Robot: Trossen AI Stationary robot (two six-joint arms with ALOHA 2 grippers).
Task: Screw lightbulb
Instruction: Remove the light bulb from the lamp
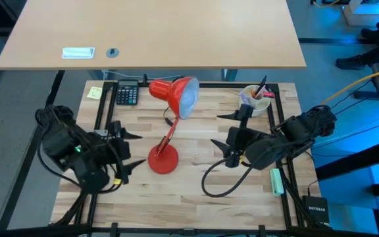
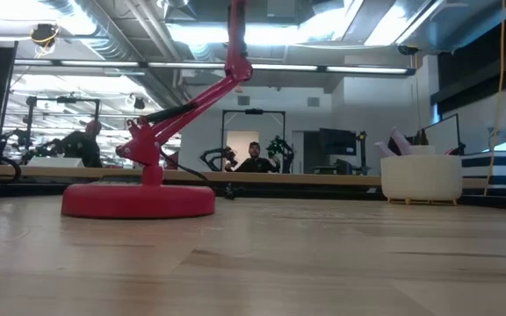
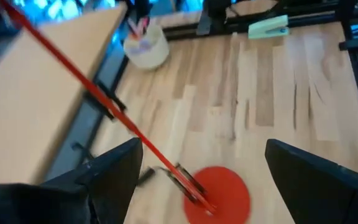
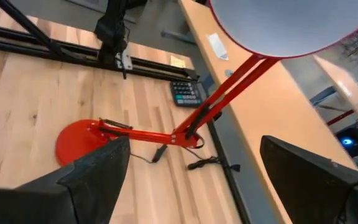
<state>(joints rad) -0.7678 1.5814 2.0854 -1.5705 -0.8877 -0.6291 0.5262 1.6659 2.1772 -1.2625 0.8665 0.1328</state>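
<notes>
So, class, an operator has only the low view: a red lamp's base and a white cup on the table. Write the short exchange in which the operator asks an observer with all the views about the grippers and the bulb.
Operator: No gripper shows in my view. Where is the left one?
Observer: The left gripper is open and empty. It is above the table, just left of the lamp base.
Operator: And the right one?
Observer: The right gripper is on the lamp's other side, also open and empty.
Operator: Can you see the lightbulb?
Observer: No loose lightbulb shows in any view. I can't tell whether one sits inside the lamp shade.
</notes>
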